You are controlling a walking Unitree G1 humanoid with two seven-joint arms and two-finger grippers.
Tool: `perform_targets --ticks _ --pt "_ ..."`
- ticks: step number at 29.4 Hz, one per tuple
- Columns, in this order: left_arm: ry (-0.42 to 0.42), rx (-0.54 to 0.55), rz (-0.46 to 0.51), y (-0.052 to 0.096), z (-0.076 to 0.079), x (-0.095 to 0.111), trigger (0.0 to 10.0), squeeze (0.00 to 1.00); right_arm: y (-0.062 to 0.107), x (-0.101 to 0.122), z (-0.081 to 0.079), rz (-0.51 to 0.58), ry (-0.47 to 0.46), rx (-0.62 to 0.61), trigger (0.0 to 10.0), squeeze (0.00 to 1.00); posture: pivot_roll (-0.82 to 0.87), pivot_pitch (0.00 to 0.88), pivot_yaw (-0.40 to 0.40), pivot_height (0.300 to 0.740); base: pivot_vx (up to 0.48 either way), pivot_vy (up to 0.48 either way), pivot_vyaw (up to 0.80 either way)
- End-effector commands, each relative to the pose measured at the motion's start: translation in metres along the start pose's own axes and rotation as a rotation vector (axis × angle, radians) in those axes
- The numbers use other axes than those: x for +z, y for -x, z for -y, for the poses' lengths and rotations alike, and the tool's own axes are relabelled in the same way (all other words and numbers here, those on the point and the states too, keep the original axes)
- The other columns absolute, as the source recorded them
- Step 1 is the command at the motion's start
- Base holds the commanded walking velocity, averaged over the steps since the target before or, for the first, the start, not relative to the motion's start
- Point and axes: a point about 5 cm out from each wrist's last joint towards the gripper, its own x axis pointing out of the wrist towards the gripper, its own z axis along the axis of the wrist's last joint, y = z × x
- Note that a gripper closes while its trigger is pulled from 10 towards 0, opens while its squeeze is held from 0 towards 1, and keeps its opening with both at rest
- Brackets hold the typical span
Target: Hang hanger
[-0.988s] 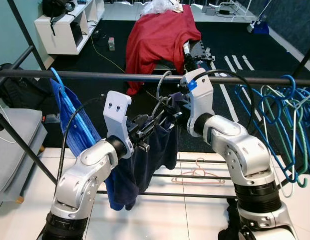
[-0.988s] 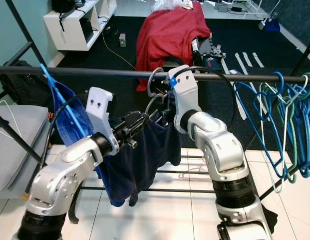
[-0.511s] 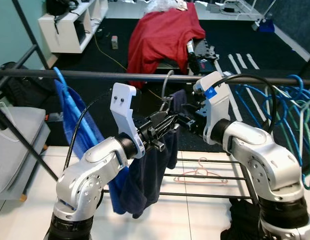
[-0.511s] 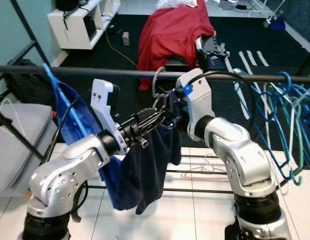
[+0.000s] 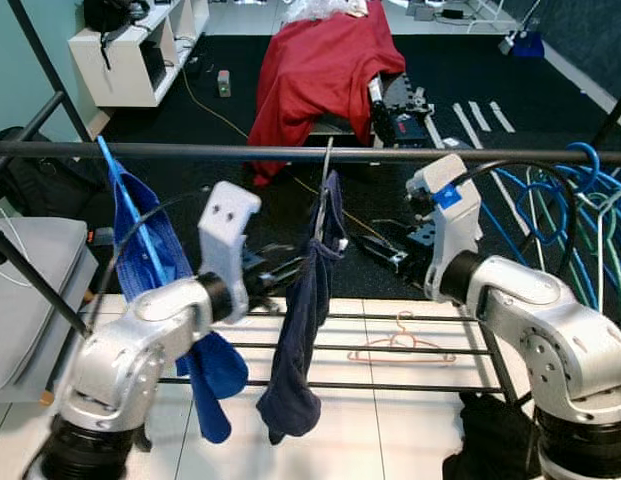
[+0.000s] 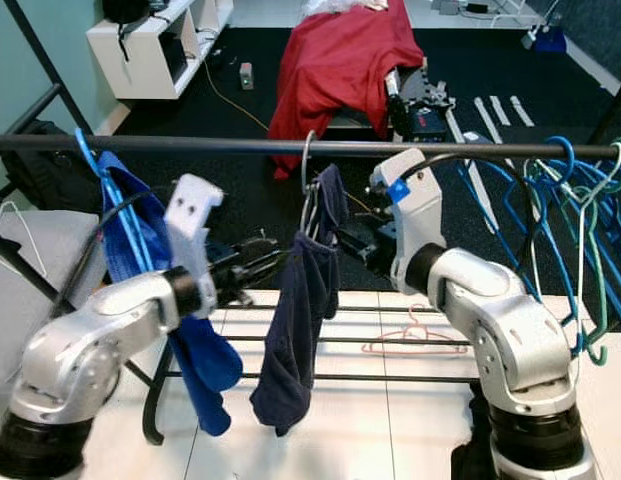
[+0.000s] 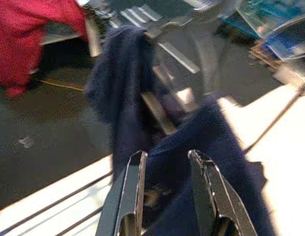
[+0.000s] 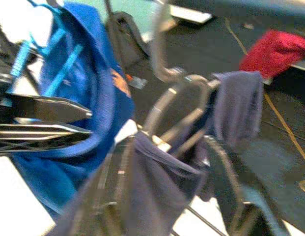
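Observation:
A grey hanger (image 6: 308, 165) carrying a dark navy garment (image 6: 298, 320) hangs by its hook from the black rail (image 5: 190, 152), near the rail's middle. My left gripper (image 5: 268, 276) sits just left of the garment at its mid height, fingers open; in the left wrist view the black fingers (image 7: 130, 191) stand apart with the navy cloth (image 7: 211, 132) beyond them. My right gripper (image 5: 383, 252) is a little to the right of the garment, open and apart from it. The right wrist view is blurred but shows the grey hanger (image 8: 174, 96) and navy cloth (image 8: 235, 103).
A blue garment on a blue hanger (image 5: 140, 235) hangs at the rail's left. Several empty blue and green hangers (image 5: 580, 205) crowd the right end. A pink hanger (image 5: 400, 347) lies on the floor under the lower rack bars. A red cloth (image 5: 320, 60) is draped behind.
Both grippers have let go of the hanger and drawn back to either side. The hanger with the navy garment now hangs straight down from the rail. The camera shifted slightly.

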Motion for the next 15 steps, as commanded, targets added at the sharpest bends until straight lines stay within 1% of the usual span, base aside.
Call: perform_targets --ticks 1,2,3,4,5,8,9,10,12,13,14,15 --pt "0.002 0.144 -0.031 0.003 -0.017 -0.01 10.0 0.0 -0.001 0.004 -0.01 0.034 0.001 0.058 10.0 1.0 -0.06 0.223 0.012 0.74 0.0 0.0 0.0" --pt "0.002 0.144 -0.031 0.003 -0.017 -0.01 10.0 0.0 -0.001 0.004 -0.01 0.034 0.001 0.058 10.0 1.0 -0.06 0.223 0.012 0.74 0.0 0.0 0.0" --pt "0.021 0.209 -0.02 0.003 -0.022 -0.011 10.0 0.0 -0.004 0.004 -0.014 0.04 0.0 0.074 10.0 1.0 -0.06 0.223 0.009 0.74 0.0 0.0 0.0" --pt "0.021 0.209 -0.02 0.003 -0.022 -0.011 10.0 0.0 -0.004 0.004 -0.014 0.04 0.0 0.074 10.0 1.0 -0.06 0.223 0.009 0.74 0.0 0.0 0.0" --pt "0.041 0.236 -0.009 0.003 -0.023 -0.012 10.0 0.0 -0.007 0.004 -0.019 0.042 0.007 0.086 10.0 1.0 -0.06 0.222 0.009 0.74 0.0 0.0 0.0" --pt "0.041 0.236 -0.009 0.003 -0.023 -0.012 10.0 0.0 -0.007 0.004 -0.019 0.042 0.007 0.086 10.0 1.0 -0.06 0.222 0.009 0.74 0.0 0.0 0.0" --pt "0.05 0.235 -0.001 0.001 -0.021 -0.013 10.0 0.0 -0.011 0.003 -0.021 0.043 0.047 0.065 10.0 1.0 -0.06 0.22 0.011 0.74 0.0 0.0 0.0" --pt "0.056 0.217 0.009 -0.002 -0.016 -0.012 10.0 0.0 -0.018 0.001 -0.019 0.042 0.127 0.004 10.0 0.54 -0.06 0.219 0.011 0.74 0.0 0.0 0.0" --pt "0.056 0.217 0.009 -0.002 -0.016 -0.012 10.0 0.0 -0.018 0.001 -0.019 0.042 0.127 0.004 10.0 0.54 -0.06 0.219 0.011 0.74 0.0 0.0 0.0" --pt "0.057 0.196 0.021 -0.004 -0.012 -0.011 10.0 0.0 -0.023 -0.002 -0.016 0.036 0.193 -0.049 10.0 0.0 -0.06 0.216 0.01 0.74 0.0 0.0 0.0" --pt "0.057 0.181 0.027 -0.006 -0.009 -0.01 10.0 0.0 -0.027 -0.005 -0.011 0.025 0.254 -0.101 10.0 0.0 -0.06 0.217 0.011 0.74 0.0 0.0 0.0" --pt "0.057 0.181 0.027 -0.006 -0.009 -0.01 10.0 0.0 -0.027 -0.005 -0.011 0.025 0.254 -0.101 10.0 0.0 -0.06 0.217 0.011 0.74 0.0 0.0 0.0"
